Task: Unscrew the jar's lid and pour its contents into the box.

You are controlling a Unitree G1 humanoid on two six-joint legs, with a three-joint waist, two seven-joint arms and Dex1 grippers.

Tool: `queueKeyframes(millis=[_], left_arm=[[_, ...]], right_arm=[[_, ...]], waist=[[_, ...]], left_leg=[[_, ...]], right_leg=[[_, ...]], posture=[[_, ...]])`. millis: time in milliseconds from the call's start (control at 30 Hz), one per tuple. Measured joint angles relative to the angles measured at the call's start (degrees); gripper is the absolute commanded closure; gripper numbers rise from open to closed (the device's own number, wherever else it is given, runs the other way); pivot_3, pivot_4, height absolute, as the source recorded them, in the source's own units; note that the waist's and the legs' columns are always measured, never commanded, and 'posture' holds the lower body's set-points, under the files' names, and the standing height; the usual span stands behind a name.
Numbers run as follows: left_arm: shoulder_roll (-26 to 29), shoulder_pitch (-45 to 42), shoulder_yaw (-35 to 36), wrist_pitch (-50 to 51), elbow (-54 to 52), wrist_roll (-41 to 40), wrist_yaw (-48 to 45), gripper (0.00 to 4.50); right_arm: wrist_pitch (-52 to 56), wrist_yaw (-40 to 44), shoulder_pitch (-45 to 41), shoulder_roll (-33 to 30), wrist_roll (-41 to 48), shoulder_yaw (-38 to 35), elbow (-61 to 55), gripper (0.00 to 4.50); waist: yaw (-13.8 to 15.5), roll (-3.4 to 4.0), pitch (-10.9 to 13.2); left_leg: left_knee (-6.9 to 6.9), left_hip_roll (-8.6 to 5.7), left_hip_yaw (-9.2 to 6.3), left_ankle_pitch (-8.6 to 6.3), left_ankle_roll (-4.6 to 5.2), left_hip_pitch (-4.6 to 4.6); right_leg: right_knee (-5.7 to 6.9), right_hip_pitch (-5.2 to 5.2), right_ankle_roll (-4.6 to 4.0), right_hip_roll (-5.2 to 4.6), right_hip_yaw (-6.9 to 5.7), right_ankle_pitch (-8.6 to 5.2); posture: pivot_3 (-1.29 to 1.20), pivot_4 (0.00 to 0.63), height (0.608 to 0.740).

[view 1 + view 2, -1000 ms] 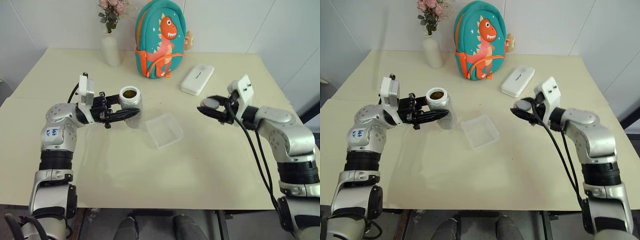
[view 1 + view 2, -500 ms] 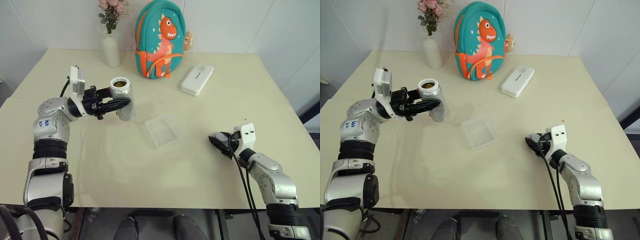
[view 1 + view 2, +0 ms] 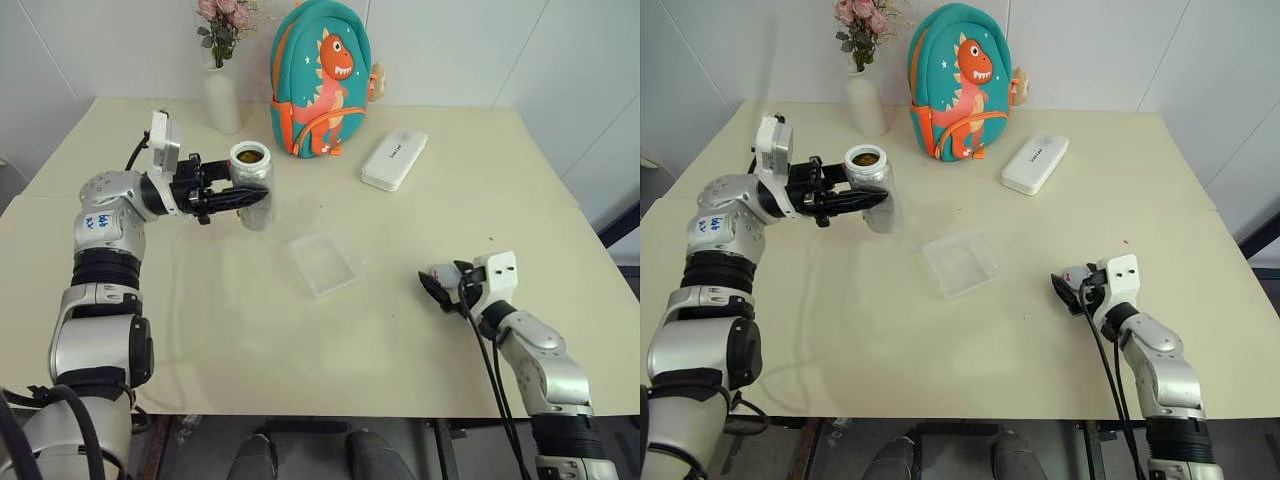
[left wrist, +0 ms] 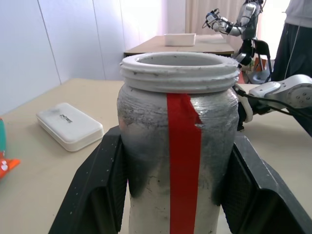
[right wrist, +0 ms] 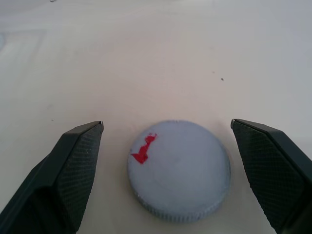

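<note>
Lowered to the table, the right gripper is now gaping wide around the released lid; the left gripper is clamping the open jar above the table, left of the box.

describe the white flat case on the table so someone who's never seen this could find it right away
Start at the teal dinosaur backpack standing at the table's far edge. Just to its right, a little nearer the robot, lies the white case, flat and closed. It is the only opaque white oblong; the clear box mid-table is see-through and open.
</note>
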Motion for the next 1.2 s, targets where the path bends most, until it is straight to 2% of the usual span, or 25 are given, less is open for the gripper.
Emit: queueKeyframes(millis=[267,433,600,800,867,933,1000,1067,1100,1133,1200], left_arm=[[-2.7,-5.2,-1.0,-13.4,8.3,5.2,0.3,2.32],[-4.7,-7.2,-4.7,-27.1,13.7,12.1,2.2,2.32],[-7.8,-10.0,-9.5,-40.5,19.0,20.6,9.0,2.32],[-8.7,-13.0,-15.9,-55.0,19.9,31.2,19.6,2.32],[-8.3,-13.7,-19.6,-59.1,20.0,38.2,27.7,2.32],[-6.6,-15.6,-28.4,-63.7,18.1,54.3,46.5,2.32],[-5.8,-18.0,-35.2,-65.2,16.3,66.4,62.8,2.32],[-4.9,-21.3,-45.2,-63.6,14.3,80.9,84.6,2.32],[-4.9,-22.3,-48.0,-62.6,13.9,84.7,89.8,2.32],[-5.1,-24.1,-54.4,-59.8,13.2,92.0,101.6,2.32],[-6.0,-26.0,-62.2,-55.8,13.0,100.7,116.2,2.32]], right_arm=[[-3.9,10.3,4.8,-4.6,5.4,-2.1,-8.7,0.04],[1.2,18.6,10.5,-9.6,17.4,-5.9,-19.3,0.04],[6.5,19.1,12.6,-11.3,26.8,-10.1,-24.7,0.04],[7.4,18.9,15.1,-12.1,27.4,-11.2,-25.9,0.04],[7.4,18.2,14.9,-12.1,27.3,-11.6,-25.9,0.04],[7.4,17.5,14.3,-12.1,27.1,-11.7,-25.9,0.04],[7.4,17.1,14.2,-12.1,26.6,-11.7,-25.9,0.04],[7.4,16.7,13.3,-12.1,26.2,-11.6,-25.8,0.04],[7.5,16.6,12.9,-12.1,26.1,-11.6,-25.7,0.04],[7.6,16.6,12.1,-12.2,26.0,-11.5,-25.5,0.04],[7.6,16.6,11.2,-12.6,25.7,-11.4,-25.3,0.04]], waist=[[1.0,0.00,0.0],[1.5,0.00,0.0],[2.0,-0.01,0.0],[2.3,-0.01,0.0],[2.4,-0.01,0.0],[2.6,-0.08,0.0],[2.7,-0.11,0.1],[2.6,-0.14,0.1],[2.6,-0.17,0.1],[2.6,-0.23,0.1],[2.7,-0.24,0.1]], left_leg=[[0.01,-0.01,0.00,0.00,0.00,-0.02],[0.04,-0.03,-0.01,0.00,0.00,-0.03],[0.20,-0.04,-0.02,0.02,0.05,-0.07],[0.20,-0.08,0.04,0.01,0.07,-0.06],[0.21,-0.08,0.03,0.01,0.07,-0.07],[0.32,-0.08,0.01,0.00,0.09,-0.14],[0.39,-0.13,0.04,-0.04,0.14,-0.22],[0.48,-0.16,0.13,-0.08,0.22,-0.29],[0.52,-0.16,0.14,-0.09,0.23,-0.29],[0.56,-0.17,0.18,-0.10,0.24,-0.30],[0.58,-0.18,0.22,-0.11,0.26,-0.30]], right_leg=[[-0.03,0.01,0.01,0.01,0.00,-0.01],[-0.06,0.06,0.06,0.01,0.01,0.00],[-0.07,0.10,0.19,0.01,0.05,0.08],[-0.12,0.10,0.23,0.02,0.16,0.10],[-0.12,0.08,0.24,0.02,0.17,0.11],[-0.17,0.07,0.31,0.02,0.21,0.15],[-0.26,0.08,0.41,0.01,0.30,0.20],[-0.34,0.09,0.51,0.01,0.41,0.24],[-0.36,0.09,0.54,0.01,0.43,0.26],[-0.36,0.09,0.57,0.01,0.47,0.27],[-0.38,0.09,0.59,0.01,0.50,0.28]], posture=[[0.00,0.150,0.740],[0.00,0.150,0.740],[0.00,0.150,0.740],[0.00,0.150,0.740],[0.00,0.150,0.740],[0.00,0.150,0.740],[0.00,0.150,0.740],[0.00,0.150,0.740],[0.00,0.150,0.740],[0.00,0.150,0.740],[0.00,0.150,0.740]])
